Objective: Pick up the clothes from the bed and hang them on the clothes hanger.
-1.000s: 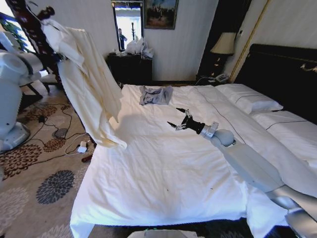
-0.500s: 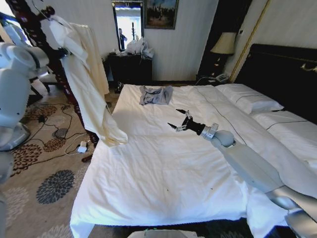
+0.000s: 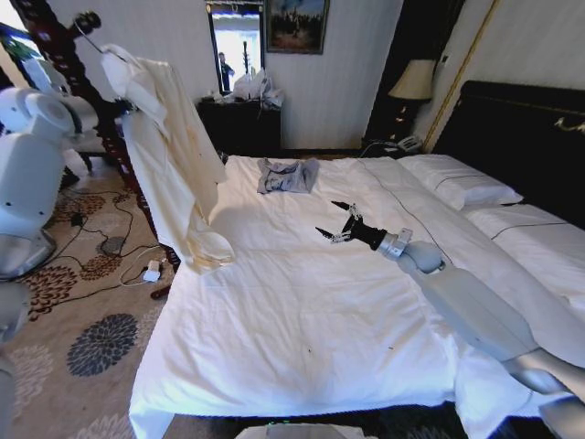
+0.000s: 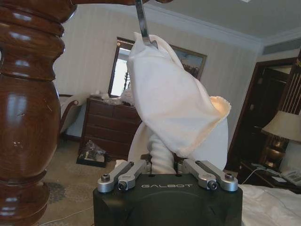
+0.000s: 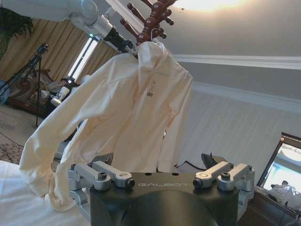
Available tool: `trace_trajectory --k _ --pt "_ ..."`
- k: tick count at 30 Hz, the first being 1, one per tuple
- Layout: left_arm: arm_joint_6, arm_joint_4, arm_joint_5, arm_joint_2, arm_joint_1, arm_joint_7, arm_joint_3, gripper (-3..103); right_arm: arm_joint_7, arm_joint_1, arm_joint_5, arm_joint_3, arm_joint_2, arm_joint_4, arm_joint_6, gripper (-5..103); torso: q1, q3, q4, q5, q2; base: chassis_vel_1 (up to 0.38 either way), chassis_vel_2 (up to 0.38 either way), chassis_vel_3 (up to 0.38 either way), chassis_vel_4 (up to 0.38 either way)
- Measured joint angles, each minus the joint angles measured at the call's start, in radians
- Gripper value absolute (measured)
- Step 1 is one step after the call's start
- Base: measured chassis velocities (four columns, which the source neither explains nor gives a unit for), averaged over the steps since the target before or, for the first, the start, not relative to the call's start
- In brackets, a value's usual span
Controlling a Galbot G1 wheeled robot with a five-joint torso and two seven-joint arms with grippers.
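The cream clothes (image 3: 169, 155) hang beside the bed's (image 3: 302, 311) left edge, draped over the clothes hanger. The hanger's body is hidden under the fabric. Its silver hook (image 4: 142, 23) reaches up to the top of a reddish-brown wooden post (image 4: 28, 108). In the right wrist view the clothes (image 5: 127, 117) hang full length from a peg. My left gripper (image 3: 117, 108) is raised at the shoulder of the clothes and shut on the fabric (image 4: 162, 155). My right gripper (image 3: 340, 224) hovers open above the middle of the bed, holding nothing.
A small blue-grey garment (image 3: 286, 174) lies at the far end of the bed. Pillows (image 3: 462, 187) and a dark headboard (image 3: 521, 137) are on the right. Cables and a power strip (image 3: 151, 272) lie on the patterned carpet by the post. A dark dresser (image 3: 239, 123) stands behind.
The hanging clothes have swung, the lower part now back toward the bed. My left arm has moved a little sideways by the post. The right gripper has shifted slightly right.
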Motion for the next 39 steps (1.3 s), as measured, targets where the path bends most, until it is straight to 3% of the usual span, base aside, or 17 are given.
trace_trajectory --k 12,14,17,21,23,26,27,29,31,32,34,35,36,38,39 --pt "-0.037 -0.132 -0.006 0.071 0.076 -0.038 -0.031 16 0.002 -0.025 0.000 0.026 -0.021 0.036 -0.002 100 0.000 0.000 0.0001 -0.0006 0.000 0.000 0.000 0.000 0.000" --pt "-0.057 -0.180 -0.016 0.096 0.100 -0.052 -0.054 26 0.004 -0.033 0.000 0.032 -0.025 0.049 -0.004 100 0.000 0.000 0.0006 -0.0011 0.000 0.000 0.000 0.000 0.000" --pt "-0.062 -0.219 -0.029 0.114 0.114 -0.063 -0.073 32 0.005 -0.039 0.000 0.037 -0.030 0.057 -0.006 100 0.000 0.000 0.0008 -0.0006 0.000 0.000 0.000 0.000 0.000" --pt "-0.042 -0.319 -0.052 0.160 0.151 -0.098 -0.127 47 0.007 -0.051 0.000 0.047 -0.043 0.073 -0.008 100 0.000 0.000 -0.0003 -0.0005 0.000 0.000 0.000 0.000 0.000" --pt "-0.032 -0.410 -0.073 0.217 0.193 -0.125 -0.165 58 0.008 -0.061 0.002 0.058 -0.055 0.091 -0.011 100 0.000 0.000 -0.0001 0.0002 0.000 0.000 0.000 0.000 0.000" --pt "-0.028 -0.479 -0.092 0.274 0.244 -0.142 -0.197 64 0.009 -0.072 0.006 0.070 -0.066 0.108 -0.018 100 0.000 0.000 -0.0002 -0.0001 0.000 0.000 0.000 0.000 0.000" --pt "-0.024 -0.533 -0.105 0.322 0.302 -0.153 -0.229 75 0.010 -0.080 0.010 0.080 -0.075 0.120 -0.022 100 0.000 0.000 0.0003 -0.0001 0.000 0.000 0.000 0.000 0.000" --pt "-0.019 -0.569 -0.112 0.354 0.354 -0.163 -0.260 75 0.010 -0.085 0.012 0.087 -0.079 0.127 -0.023 100 0.000 0.000 0.0007 -0.0004 0.000 0.000 0.000 0.000 0.000" --pt "-0.009 -0.628 -0.126 0.400 0.425 -0.181 -0.308 85 0.010 -0.098 0.017 0.104 -0.085 0.141 -0.024 100 0.000 0.000 0.0009 -0.0015 0.000 0.000 0.000 0.000 0.000" --pt "-0.004 -0.665 -0.135 0.421 0.458 -0.194 -0.332 85 0.010 -0.109 0.023 0.117 -0.089 0.151 -0.025 100 0.000 0.000 0.0009 -0.0008 0.000 0.000 0.000 0.000 0.000" --pt "0.011 -0.759 -0.176 0.453 0.531 -0.249 -0.392 96 0.013 -0.142 0.053 0.154 -0.096 0.175 -0.038 100 0.000 0.000 0.0004 -0.0001 0.000 0.000 0.000 0.000 0.000" --pt "0.011 -0.759 -0.176 0.453 0.531 -0.249 -0.392 96 0.013 -0.142 0.053 0.154 -0.096 0.175 -0.038 100 0.000 0.000 0.0004 -0.0001 0.000 0.000 0.000 0.000 0.000" --pt "0.014 -0.797 -0.198 0.456 0.566 -0.284 -0.426 98 0.028 -0.167 0.078 0.182 -0.102 0.194 -0.051 100 0.000 0.000 0.0000 0.0003 0.000 0.000 0.000 0.000 0.000" --pt "0.013 -0.877 -0.250 0.440 0.633 -0.413 -0.477 100 0.087 -0.247 0.154 0.279 -0.114 0.249 -0.095 100 0.000 0.000 -0.0005 -0.0002 0.000 0.000 0.000 0.000 0.000" --pt "0.013 -0.877 -0.250 0.440 0.633 -0.413 -0.477 100 0.087 -0.247 0.154 0.279 -0.114 0.249 -0.095 100 0.000 0.000 -0.0005 -0.0002 0.000 0.000 0.000 0.000 0.000"
